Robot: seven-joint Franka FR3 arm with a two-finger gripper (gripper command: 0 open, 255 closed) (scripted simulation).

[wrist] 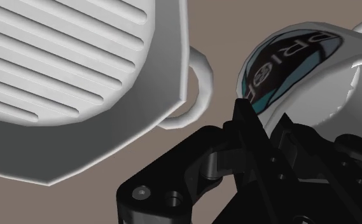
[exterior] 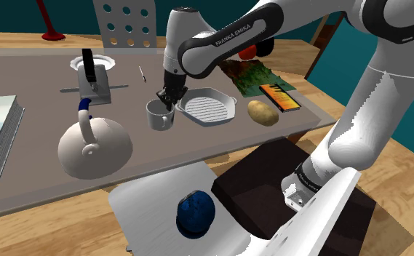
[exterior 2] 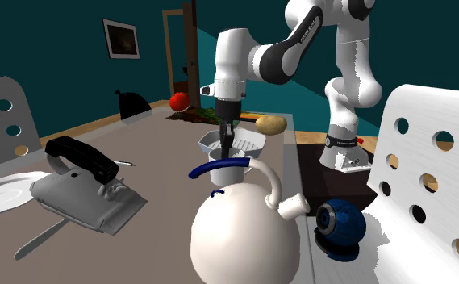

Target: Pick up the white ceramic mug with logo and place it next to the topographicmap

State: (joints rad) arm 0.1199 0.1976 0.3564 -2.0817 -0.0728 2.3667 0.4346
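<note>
The white mug (exterior: 158, 116) stands on the grey table (exterior: 45, 182) just beside a ribbed dish. Its round teal-and-black logo shows on the mug (wrist: 294, 60) in the wrist view. My black gripper (exterior: 170, 97) comes down on the mug's rim on the side nearest the dish and is shut on its wall. In the wrist view one finger (wrist: 243, 118) of the gripper (wrist: 265, 118) presses against the outside, and the other shows inside the wall. The green-brown topographic map (exterior: 245, 75) lies farther back, toward the shoulder view's right. In the second exterior view the gripper (exterior 2: 227, 139) hangs over the mug (exterior 2: 217, 148).
A white ribbed dish (exterior: 207, 107) sits against the mug, with a potato (exterior: 263, 112) and an orange-black book (exterior: 280, 97) beyond it. A white kettle (exterior: 94, 148), a black-handled device (exterior: 92, 78), a plate (exterior: 94, 62) and a tomato (exterior: 249, 51) share the table. A blue ball (exterior: 195, 212) rests on a chair.
</note>
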